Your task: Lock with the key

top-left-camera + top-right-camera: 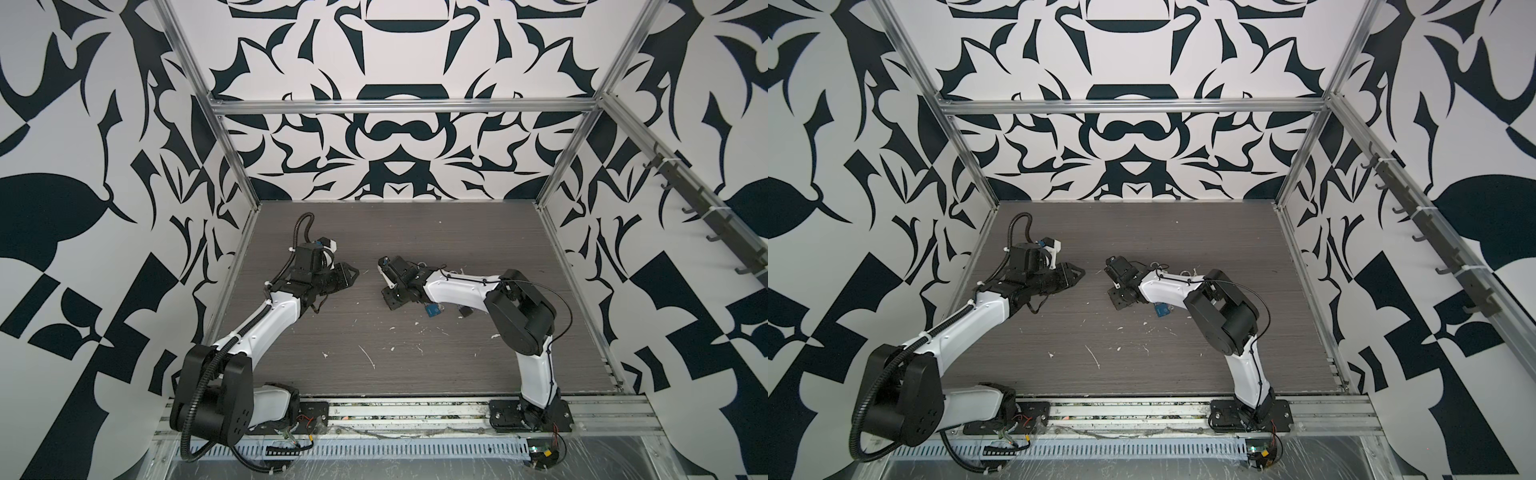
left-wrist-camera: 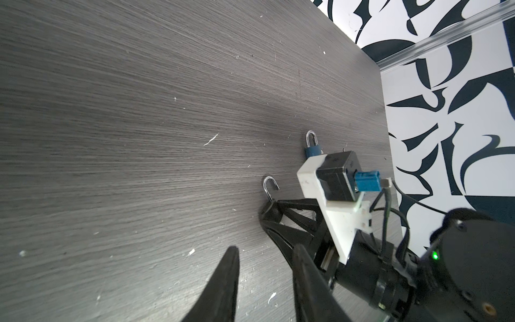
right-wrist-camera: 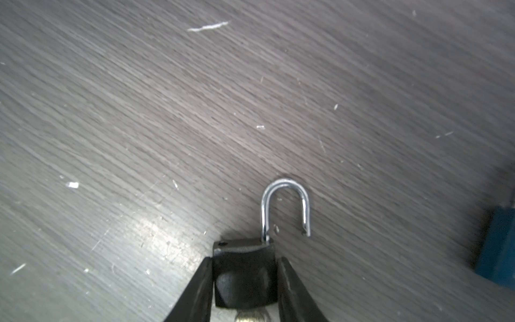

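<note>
My right gripper (image 3: 244,262) is shut on a small black padlock (image 3: 242,251), one finger (image 3: 199,287) against each side of its body. Its silver shackle (image 3: 284,206) stands open, the free end clear of the body. A brass-coloured bit of the key (image 3: 250,317) shows under the body, between the fingers. In the left wrist view the same shackle (image 2: 269,185) pokes out past the right gripper (image 2: 268,214). My left gripper (image 2: 266,248) is open and holds nothing. In both top views it (image 1: 353,272) (image 1: 1079,272) hovers a short way left of the right arm's wrist.
A blue padlock (image 2: 312,150) (image 3: 498,248) with its shackle closed lies on the grey wood-grain table (image 1: 374,232), just beyond the right gripper. A blue square item (image 1: 432,309) and a small black item (image 1: 465,311) lie under the right arm. Patterned walls and metal rails enclose the table.
</note>
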Available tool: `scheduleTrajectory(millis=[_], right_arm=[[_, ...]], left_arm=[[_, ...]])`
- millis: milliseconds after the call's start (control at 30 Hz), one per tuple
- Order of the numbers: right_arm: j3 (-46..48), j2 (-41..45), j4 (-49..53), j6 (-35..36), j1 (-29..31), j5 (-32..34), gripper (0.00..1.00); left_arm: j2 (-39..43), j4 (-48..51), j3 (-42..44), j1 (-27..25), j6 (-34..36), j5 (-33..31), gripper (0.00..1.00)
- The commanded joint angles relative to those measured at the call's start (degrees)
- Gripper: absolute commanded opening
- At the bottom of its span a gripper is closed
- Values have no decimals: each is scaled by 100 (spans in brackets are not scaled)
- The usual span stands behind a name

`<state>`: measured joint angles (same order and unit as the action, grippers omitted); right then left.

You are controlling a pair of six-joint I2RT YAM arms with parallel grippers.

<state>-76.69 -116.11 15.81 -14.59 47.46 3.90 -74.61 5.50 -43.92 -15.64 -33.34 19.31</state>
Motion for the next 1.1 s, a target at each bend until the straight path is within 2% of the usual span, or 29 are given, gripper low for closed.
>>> scheduleTrajectory(millis=[0, 133, 300, 400, 700, 933, 1067], right_arm=[[-223, -16, 145, 77, 45, 161, 42], [-266, -99, 184, 105, 79, 190, 42], [-260, -66, 213, 114, 105, 243, 12], [-233, 61, 220, 123, 105, 199, 0], [170, 1190, 178, 195, 116, -397, 0], [677, 2067, 126, 332, 314, -580, 0], [914, 2391, 63, 359, 421, -693, 0]], left_arm=[[114, 48, 112, 43, 65, 23, 36], [113, 31, 117, 48, 56, 10, 35], [113, 26, 121, 51, 53, 11, 36], [113, 38, 113, 77, 76, 11, 36], [113, -88, 97, 105, 214, 415, 35], [52, -522, 223, 11, 86, 1236, 36], [-77, -875, 188, -243, -18, 1620, 37]])
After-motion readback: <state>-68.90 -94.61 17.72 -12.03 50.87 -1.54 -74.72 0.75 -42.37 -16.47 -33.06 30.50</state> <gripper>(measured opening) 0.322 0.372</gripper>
